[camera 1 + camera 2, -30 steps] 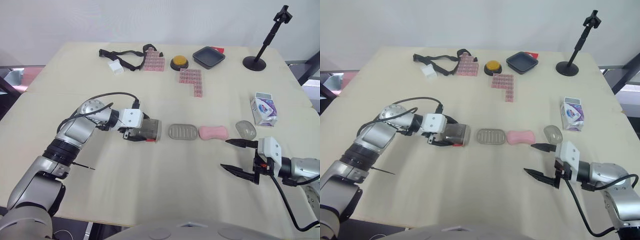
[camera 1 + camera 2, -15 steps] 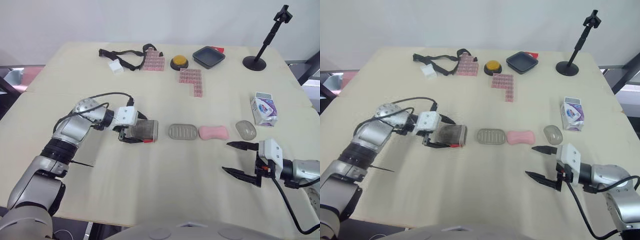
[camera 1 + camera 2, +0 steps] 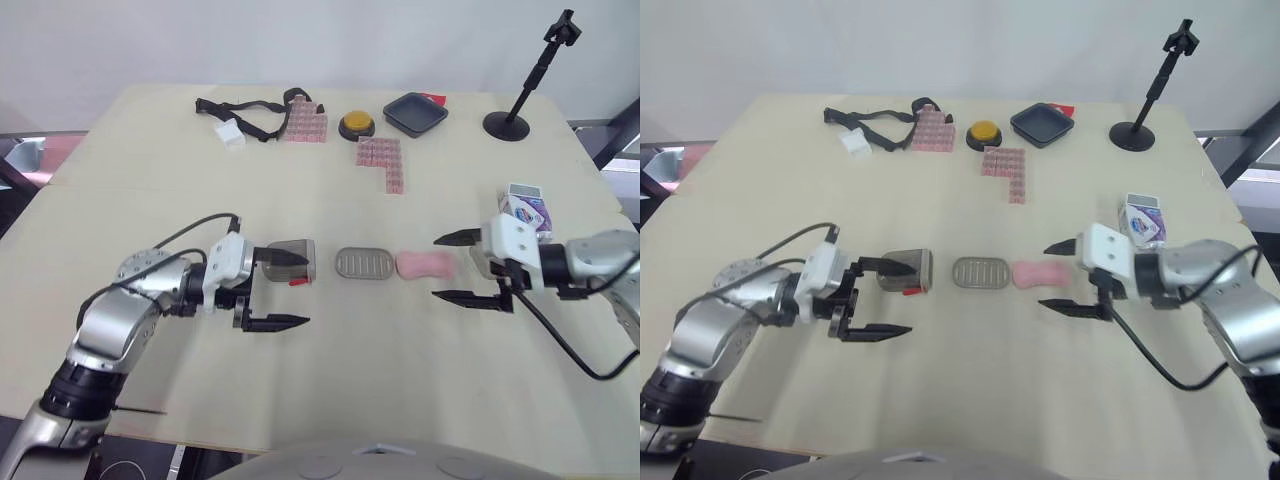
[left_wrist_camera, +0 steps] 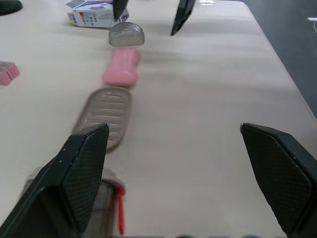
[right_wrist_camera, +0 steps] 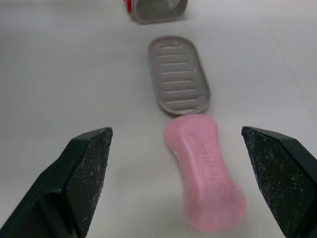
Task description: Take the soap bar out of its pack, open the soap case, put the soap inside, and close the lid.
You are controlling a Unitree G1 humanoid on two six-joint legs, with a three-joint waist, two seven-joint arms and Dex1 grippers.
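My right gripper (image 3: 436, 268) has swung in from the table (image 3: 400, 400) edge. Its fingers now stand spread either side of the soap bar (image 3: 424, 264), which lies unwrapped just ahead of them. My left gripper (image 3: 306, 290) has released the soap case (image 3: 290, 247), fingers spread, so grasping the soap seems next.

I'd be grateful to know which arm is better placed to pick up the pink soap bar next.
The right: the open right gripper brackets the pink soap bar at its end, aligned with it; the open left gripper lies farther off, beyond the ribbed tray.
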